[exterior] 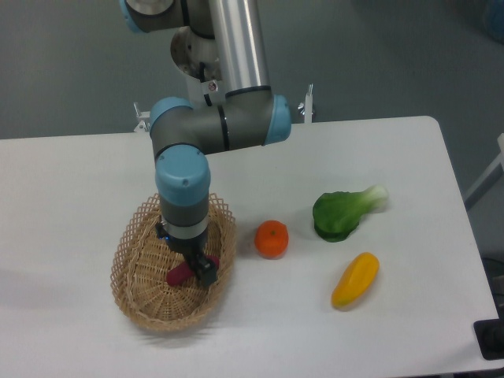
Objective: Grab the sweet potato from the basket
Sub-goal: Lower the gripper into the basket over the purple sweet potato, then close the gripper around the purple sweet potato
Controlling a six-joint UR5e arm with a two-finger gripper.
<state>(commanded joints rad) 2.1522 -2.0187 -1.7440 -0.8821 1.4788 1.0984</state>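
Look at the lower left of the frame: your black two-finger gripper [195, 269] is coming down over the oval, light tan woven wicker basket [134, 295]. The small magenta-purple sweet potato [179, 276] lies on the basket floor, directly under the gripper, both its ends showing past the fingers. The jaws are apart, not clamped on it. To the right on the white table [79, 181] sit a round orange [272, 239], a green leafy vegetable [343, 212] and a yellow-orange oblong fruit [355, 279].
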